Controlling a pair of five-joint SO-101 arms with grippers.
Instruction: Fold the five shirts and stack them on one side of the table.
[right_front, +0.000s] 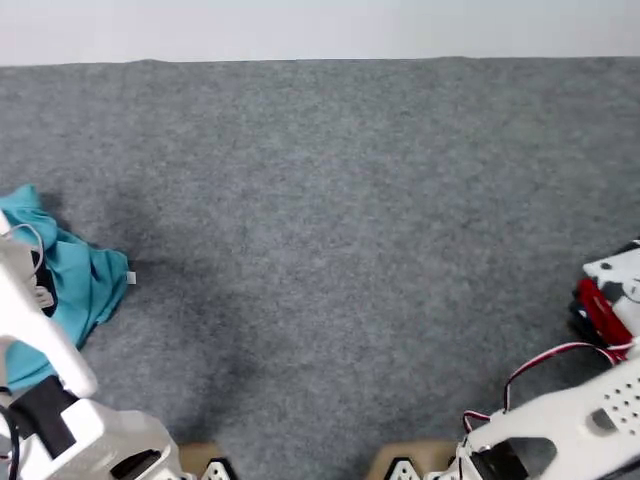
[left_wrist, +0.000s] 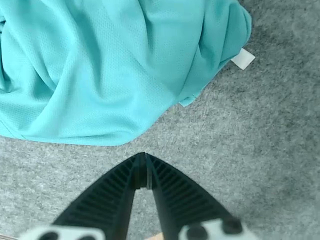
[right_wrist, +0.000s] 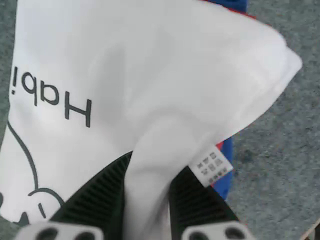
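A crumpled teal shirt (right_front: 78, 285) lies at the table's left edge. In the left wrist view the teal shirt (left_wrist: 110, 70) is just beyond my left gripper (left_wrist: 145, 170), which is shut and empty over bare felt. A white shirt (right_wrist: 145, 90) with black print tops a stack at the right edge (right_front: 612, 290); red and blue shirts (right_wrist: 226, 165) lie beneath it. My right gripper (right_wrist: 147, 175) is shut on a fold of the white shirt. The left arm (right_front: 40, 380) and the right arm (right_front: 580, 420) sit at the near corners.
Grey felt (right_front: 340, 220) covers the table. A white care label (left_wrist: 243, 58) sticks out from the teal shirt's edge. The wall runs along the far side.
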